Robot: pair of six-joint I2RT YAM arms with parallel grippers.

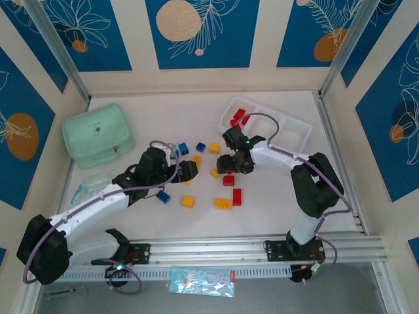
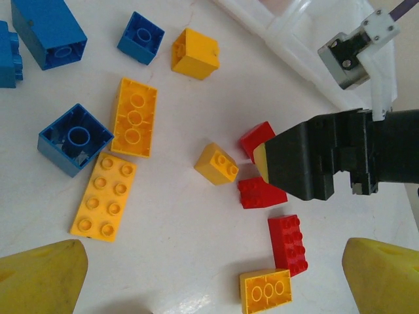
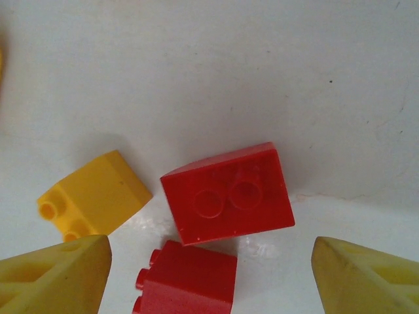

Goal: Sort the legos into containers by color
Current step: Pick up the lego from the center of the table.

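Right end effector agape, glossy red studded brick beneath (left end effector open too)

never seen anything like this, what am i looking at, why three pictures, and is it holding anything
These are two robot arms, bolted at the near edge of a table. The wide picture looks down from above. The other two come from a camera on each wrist; the yellow tips at the bottom are that arm's own fingers. Red, blue and yellow legos lie scattered, and a few red ones already sit in the white tray. A mint green case lies on the left. The left end effector is open and holds nothing. The right end effector is open too, hovering over a red brick.
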